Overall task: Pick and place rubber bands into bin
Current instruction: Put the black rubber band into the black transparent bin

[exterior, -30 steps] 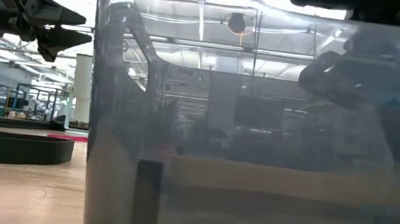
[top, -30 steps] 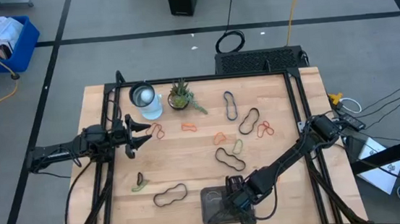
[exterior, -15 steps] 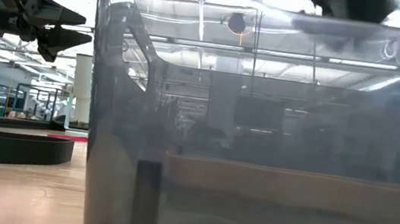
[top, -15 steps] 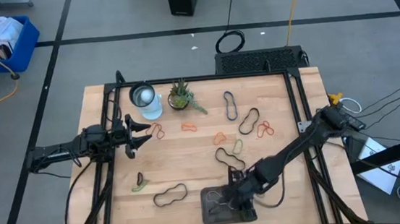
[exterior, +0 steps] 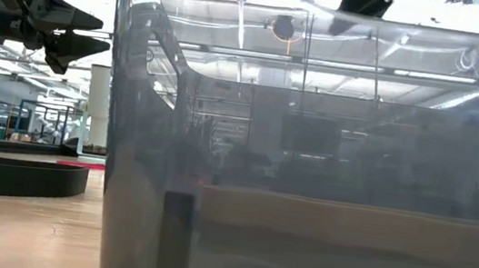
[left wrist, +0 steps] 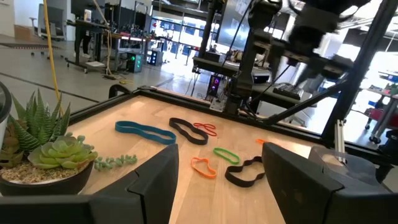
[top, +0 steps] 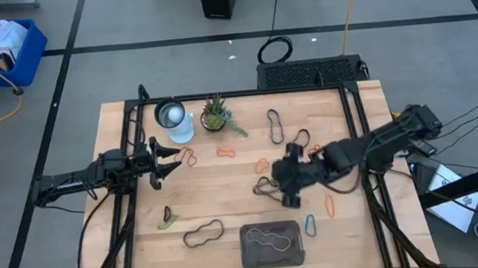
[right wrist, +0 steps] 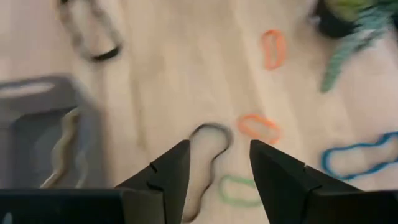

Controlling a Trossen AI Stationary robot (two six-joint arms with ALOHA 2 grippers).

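Observation:
The dark grey bin (top: 273, 245) sits at the table's near edge with one wavy beige band (top: 274, 236) lying in it. Several rubber bands lie flat on the wood: blue (top: 275, 125), black (top: 299, 143), red (top: 315, 153), orange (top: 226, 152) and a wavy black one (top: 269, 189). My right gripper (top: 280, 186) hangs open over the table's middle; that wavy black band (right wrist: 207, 148) shows between its fingers. My left gripper (top: 168, 155) waits open and empty at the left, above the table (exterior: 73, 31).
A potted succulent (top: 216, 114) and a glass cup (top: 172, 115) stand at the far left. More bands (top: 309, 225) lie near the front left (top: 203, 233) and to the right of the bin. In the low view, the bin's wall (exterior: 307, 179) blocks most of the sight.
My right gripper has risen out of the bin and gone toward the table's far edge, to above the middle bands. A wavy beige band now lies in the bin. The arm's move has uncovered an orange and a teal band to the right of the bin.

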